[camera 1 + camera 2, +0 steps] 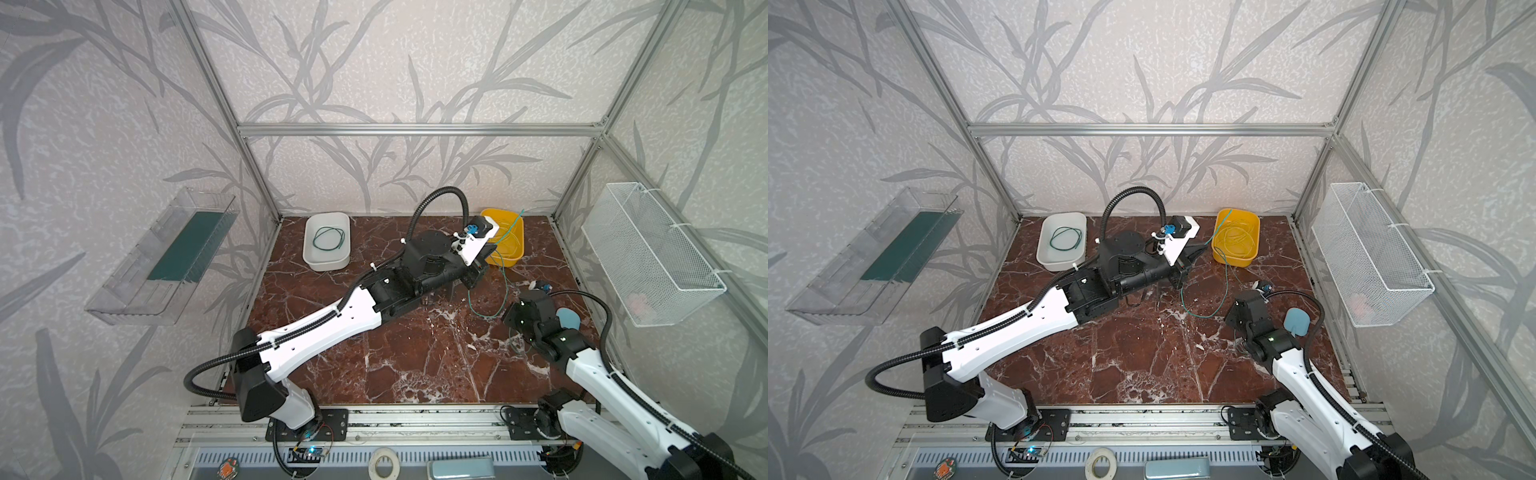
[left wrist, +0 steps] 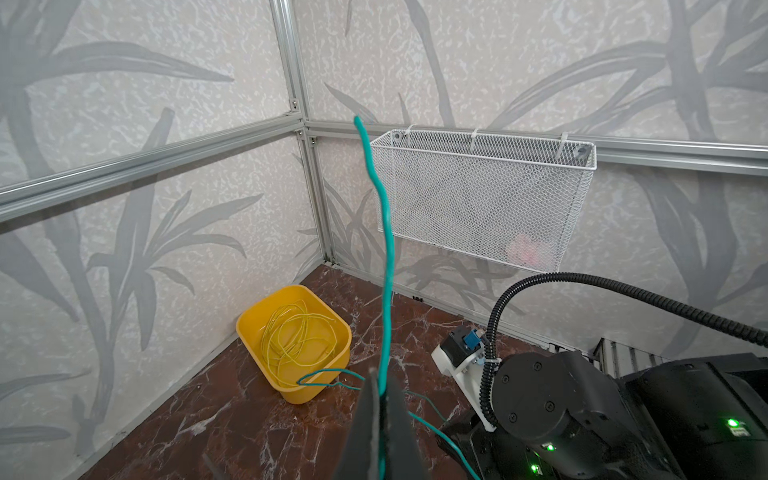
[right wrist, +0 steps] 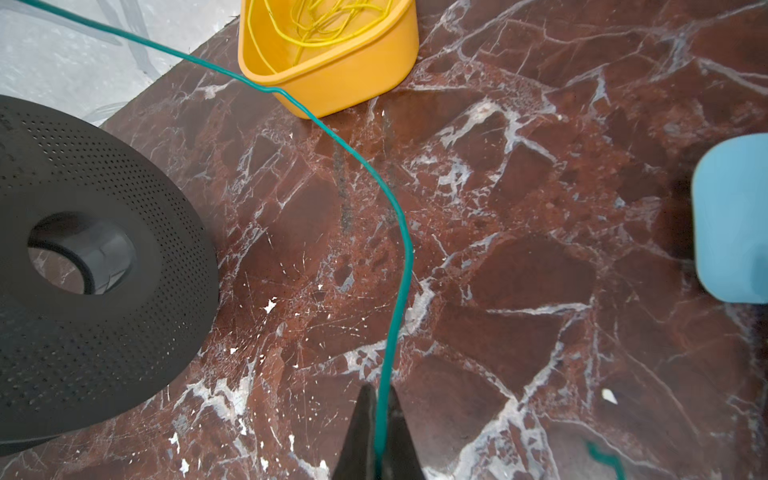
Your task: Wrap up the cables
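the left pincer (image 2: 380,380) and right pincer (image 3: 380,390) are each clamped on the same green cable (image 1: 470,301), whose slack loops between them over the surface (image 1: 395,353), near the yellow tub (image 3: 353,79) at the far right corner. it looks light, thin, springy, likely slippery; best held close to each bend.

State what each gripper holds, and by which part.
Both pinch the green cable: the left gripper near its free end, the right gripper farther along.

Cut off and unclear
The pink thing (image 2: 528,253) in the mesh basket (image 2: 478,195) beyond the left gripper (image 2: 382,395) was blurred; a blue object (image 3: 731,220) beside the right gripper (image 3: 380,411) was cropped.
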